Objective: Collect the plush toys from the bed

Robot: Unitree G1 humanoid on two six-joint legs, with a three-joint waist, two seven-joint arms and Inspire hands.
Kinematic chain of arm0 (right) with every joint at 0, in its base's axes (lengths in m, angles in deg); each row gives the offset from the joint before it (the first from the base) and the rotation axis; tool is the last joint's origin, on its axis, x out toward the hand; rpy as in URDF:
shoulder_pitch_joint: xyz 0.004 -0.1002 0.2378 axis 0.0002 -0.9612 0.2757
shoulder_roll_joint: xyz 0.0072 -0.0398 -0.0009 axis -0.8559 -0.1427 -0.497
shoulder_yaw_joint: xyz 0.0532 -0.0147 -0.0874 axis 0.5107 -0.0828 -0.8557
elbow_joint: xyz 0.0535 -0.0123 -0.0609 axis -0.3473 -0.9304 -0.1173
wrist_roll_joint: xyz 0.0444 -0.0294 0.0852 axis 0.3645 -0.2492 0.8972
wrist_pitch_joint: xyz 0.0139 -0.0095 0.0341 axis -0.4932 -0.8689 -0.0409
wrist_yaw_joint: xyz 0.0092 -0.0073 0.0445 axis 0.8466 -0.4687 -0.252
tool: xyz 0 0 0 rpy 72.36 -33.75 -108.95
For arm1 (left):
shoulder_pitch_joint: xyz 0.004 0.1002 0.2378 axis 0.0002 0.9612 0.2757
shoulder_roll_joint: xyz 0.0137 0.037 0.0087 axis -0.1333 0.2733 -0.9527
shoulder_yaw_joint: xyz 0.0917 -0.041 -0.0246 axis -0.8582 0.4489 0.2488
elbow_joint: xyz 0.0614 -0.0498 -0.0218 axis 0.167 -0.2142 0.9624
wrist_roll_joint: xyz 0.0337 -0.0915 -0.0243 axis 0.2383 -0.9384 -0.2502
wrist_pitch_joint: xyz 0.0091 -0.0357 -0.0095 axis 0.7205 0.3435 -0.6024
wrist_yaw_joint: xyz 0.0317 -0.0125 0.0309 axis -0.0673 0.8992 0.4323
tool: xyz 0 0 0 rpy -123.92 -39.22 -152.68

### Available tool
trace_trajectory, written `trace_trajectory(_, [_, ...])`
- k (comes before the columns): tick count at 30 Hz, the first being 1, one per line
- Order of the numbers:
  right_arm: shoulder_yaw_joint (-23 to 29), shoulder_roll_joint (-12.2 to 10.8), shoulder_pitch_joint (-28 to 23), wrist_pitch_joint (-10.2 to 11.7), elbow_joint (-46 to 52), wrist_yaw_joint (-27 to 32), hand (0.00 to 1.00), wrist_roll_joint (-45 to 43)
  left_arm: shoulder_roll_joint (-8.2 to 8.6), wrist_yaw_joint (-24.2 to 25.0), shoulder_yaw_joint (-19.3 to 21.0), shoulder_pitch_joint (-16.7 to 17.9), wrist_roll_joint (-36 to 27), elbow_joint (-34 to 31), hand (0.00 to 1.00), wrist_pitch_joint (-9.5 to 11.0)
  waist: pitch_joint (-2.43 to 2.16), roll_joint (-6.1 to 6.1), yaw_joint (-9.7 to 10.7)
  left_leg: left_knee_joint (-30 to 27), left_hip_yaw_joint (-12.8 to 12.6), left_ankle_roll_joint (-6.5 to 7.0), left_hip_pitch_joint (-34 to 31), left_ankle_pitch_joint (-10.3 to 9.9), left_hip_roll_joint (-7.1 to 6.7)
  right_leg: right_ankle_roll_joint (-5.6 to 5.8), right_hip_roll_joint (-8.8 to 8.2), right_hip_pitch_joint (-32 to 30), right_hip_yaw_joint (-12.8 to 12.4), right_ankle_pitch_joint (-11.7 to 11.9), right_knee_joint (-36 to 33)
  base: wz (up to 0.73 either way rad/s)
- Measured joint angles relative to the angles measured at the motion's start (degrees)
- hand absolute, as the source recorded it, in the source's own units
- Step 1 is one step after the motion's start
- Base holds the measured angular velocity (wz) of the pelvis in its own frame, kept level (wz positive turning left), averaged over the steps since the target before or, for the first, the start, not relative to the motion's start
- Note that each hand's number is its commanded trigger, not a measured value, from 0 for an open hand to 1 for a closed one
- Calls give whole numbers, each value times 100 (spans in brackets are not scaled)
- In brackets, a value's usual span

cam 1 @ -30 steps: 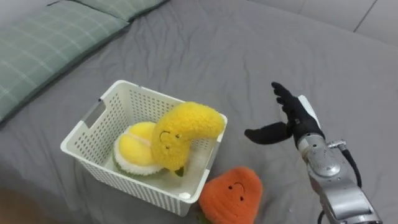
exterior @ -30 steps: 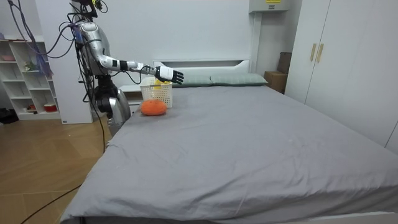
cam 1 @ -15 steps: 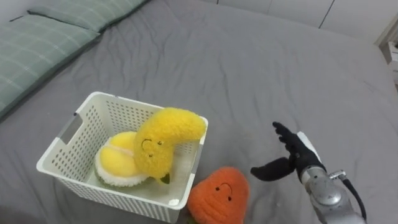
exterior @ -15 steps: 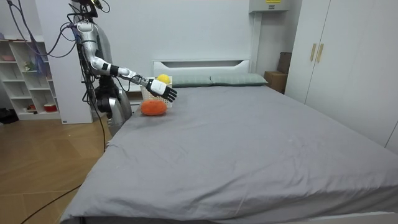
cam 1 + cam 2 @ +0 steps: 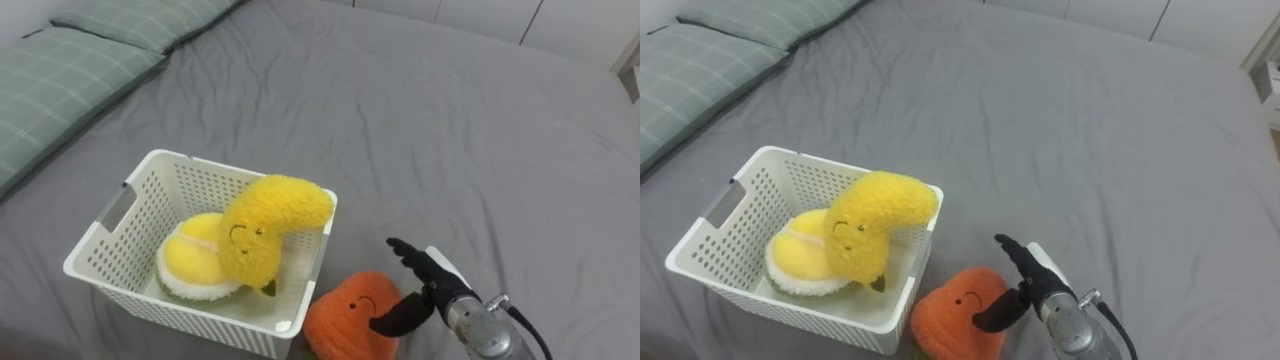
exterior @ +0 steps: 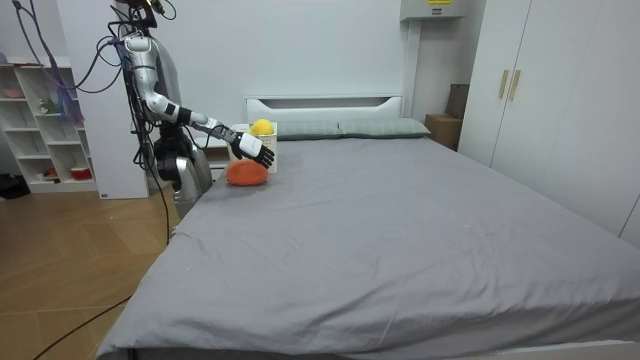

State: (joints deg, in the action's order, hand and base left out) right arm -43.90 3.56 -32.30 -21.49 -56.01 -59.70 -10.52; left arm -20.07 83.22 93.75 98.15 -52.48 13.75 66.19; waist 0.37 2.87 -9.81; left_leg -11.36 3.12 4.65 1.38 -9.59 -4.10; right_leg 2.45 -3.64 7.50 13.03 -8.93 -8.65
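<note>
A grey bed [image 5: 470, 120] is seen from above, with a green checked pillow [image 5: 60, 80] at its far left. A white perforated basket [image 5: 170, 312] is set on the sheet at the near left. Two toys are held in it: a curved yellow plush [image 5: 265, 220] with a small face, leaned over the basket's right rim, and a round yellow and white plush [image 5: 190, 265] laid on the bottom to its left. An orange plush [image 5: 345, 318] with a face is left on the sheet, just right of the basket's near right corner.

The right hand [image 5: 432, 285] is placed just beside the orange plush, at its right edge. Its fingers [image 5: 405, 250] are spread wide and straight, the thumb is turned down toward the toy, and nothing is held. Whether the thumb is in contact with the plush cannot be told.

In the room view the robot is stood at the bed's side near the headboard [image 6: 325, 103], at the room view's left, with its right arm stretched out over the basket's corner. A shelf unit [image 6: 40, 120] is seen behind it and a wardrobe [image 6: 540, 110] at the room view's right.
</note>
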Motion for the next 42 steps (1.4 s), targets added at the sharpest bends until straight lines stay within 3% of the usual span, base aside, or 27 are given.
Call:
trace_trajectory(8, [-5,-132,2,-12,-127,-14,0,-54,20,6,-229,131,17,3,0,-50,24,57,-117,-103,263,-9,-98,14,-67,2,-28,60,291,-2,8,19])
trace_trajectory(14, [-38,-306,9,-30,-180,-158,0,-472,12,176,-235,179,161,-145,0,-160,23,81,-188,-214,359,-35,-189,-7,-100,26,-37,58,324,-25,4,10])
trace_trajectory(17, [-183,-314,19,-123,-229,-180,0,-643,12,208,-234,151,178,-198,0,-200,23,82,-317,-227,393,-41,-191,0,-122,29,-52,72,370,-56,5,6])
trace_trajectory(24, [-271,-315,500,-266,-964,-221,0,-945,34,193,-236,155,318,-213,0,-394,26,82,-618,-233,500,-13,-208,31,-182,35,-90,115,496,-119,32,9])
trace_trajectory(28, [-295,-312,726,-257,-1494,-147,2,-949,52,183,-237,176,316,-194,0,-440,30,91,-639,-234,598,8,-237,49,-229,47,-135,176,713,-126,95,20])
trace_trajectory(29, [-296,-315,767,-255,-1621,-103,32,-948,53,182,-236,178,316,-193,0,-447,32,100,-639,-234,645,14,-262,59,-250,48,-143,169,757,-126,101,15])
trace_trajectory(30, [-300,-319,817,-252,-1736,-86,56,-949,53,183,-236,176,316,-192,0,-447,39,103,-653,-234,656,18,-273,63,-257,47,-145,161,760,-126,103,10])
trace_trajectory(31, [-310,-319,839,-248,-1790,-74,100,-950,53,183,-233,179,317,-192,0,-447,41,101,-657,-234,660,18,-272,63,-260,47,-146,161,759,-126,103,3])
trace_trajectory(37, [-390,-309,873,-194,-2072,171,100,-1153,31,178,-236,208,310,-141,0,-454,55,134,-674,-235,789,2,-295,82,-291,49,-134,163,791,-125,97,7])
trace_trajectory(42, [-449,-273,928,-193,-2318,342,100,-1358,20,74,-447,248,304,-89,0,-478,51,140,-894,-244,827,-11,-299,106,-301,57,-143,153,851,-135,102,6])
